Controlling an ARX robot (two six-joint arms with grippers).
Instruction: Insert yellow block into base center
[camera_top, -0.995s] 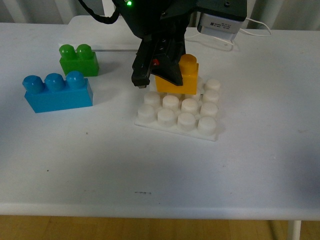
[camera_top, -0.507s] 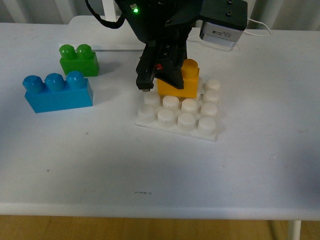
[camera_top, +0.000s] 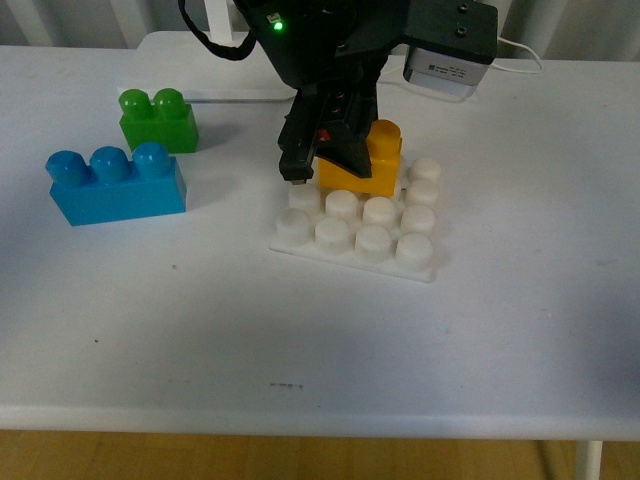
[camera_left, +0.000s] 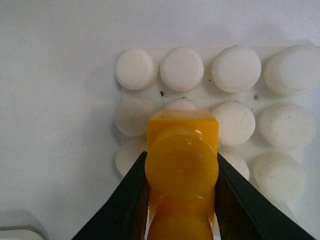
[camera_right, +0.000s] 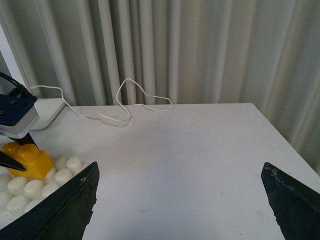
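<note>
Since a second ago the left gripper (camera_top: 322, 168) has carried the orange-yellow two-stud plastic brick (camera_top: 378, 162) slightly rightward. Its black jaws clamp the brick's sides. Directly beneath, the brick meets the rear middle studs of the square white studded plate (camera_top: 372, 242); whether it is seated is unclear. The right gripper (camera_right: 180, 172) gapes wide, empty.

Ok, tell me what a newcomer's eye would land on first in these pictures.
The bright yellow block stands out first. It is clamped between the black fingers of the left gripper over the far rows of the white studded base, near the table's middle. Next come the blue brick and the green brick, both lying loose on the table to the left of the base in the front view.
</note>
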